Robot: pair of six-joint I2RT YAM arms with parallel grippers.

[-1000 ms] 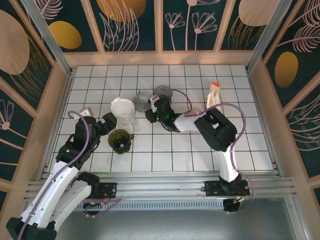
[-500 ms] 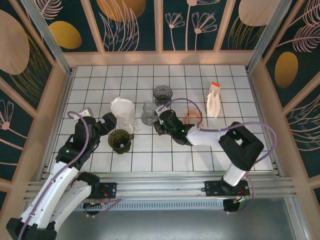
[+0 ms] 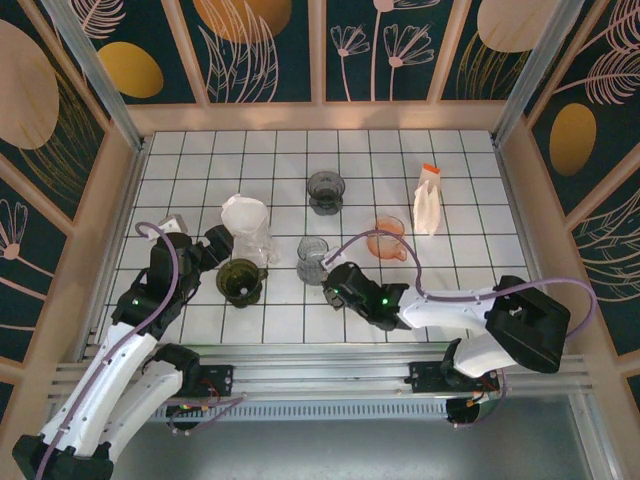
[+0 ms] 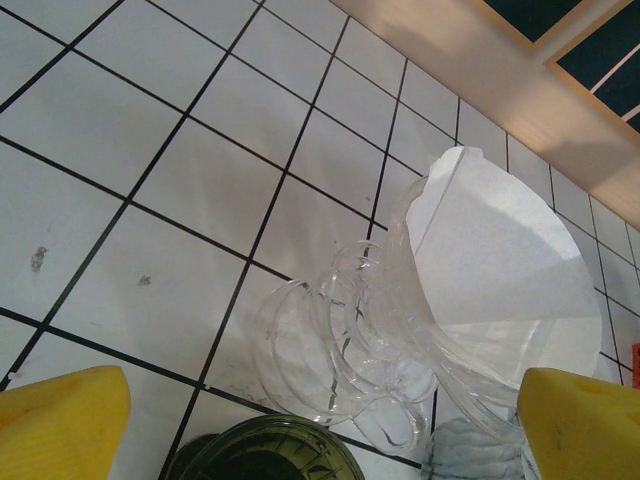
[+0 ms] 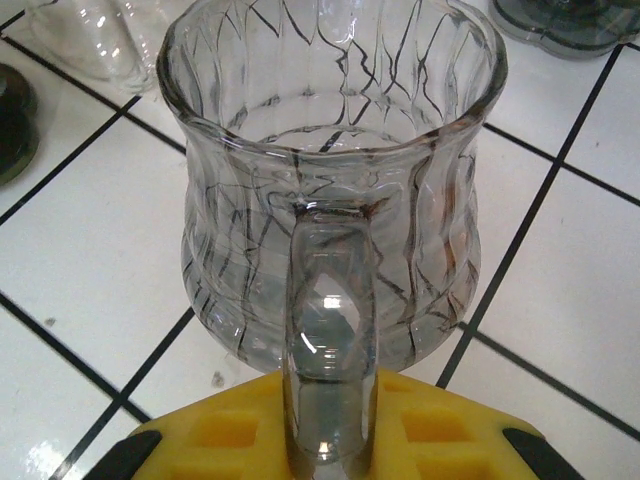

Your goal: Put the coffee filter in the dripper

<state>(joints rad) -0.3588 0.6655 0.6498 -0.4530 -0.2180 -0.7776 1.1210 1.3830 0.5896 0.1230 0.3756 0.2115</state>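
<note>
The white paper coffee filter sits in the mouth of a clear glass dripper that lies tilted on the tiles. My left gripper hovers just left of it, open, its yellow fingertips wide apart with nothing held. A dark green dripper stands right beneath it. A grey dripper stands further back. My right gripper is shut on the handle of a ribbed glass jug.
An orange cup and a white bottle with an orange cap stand at the right. Wooden walls fence the tiled floor on three sides. The right arm lies low across the near tiles.
My right gripper has dragged the glass jug from beside the grey dripper toward the near edge and slightly right. The left arm, filter and clear dripper have not moved.
</note>
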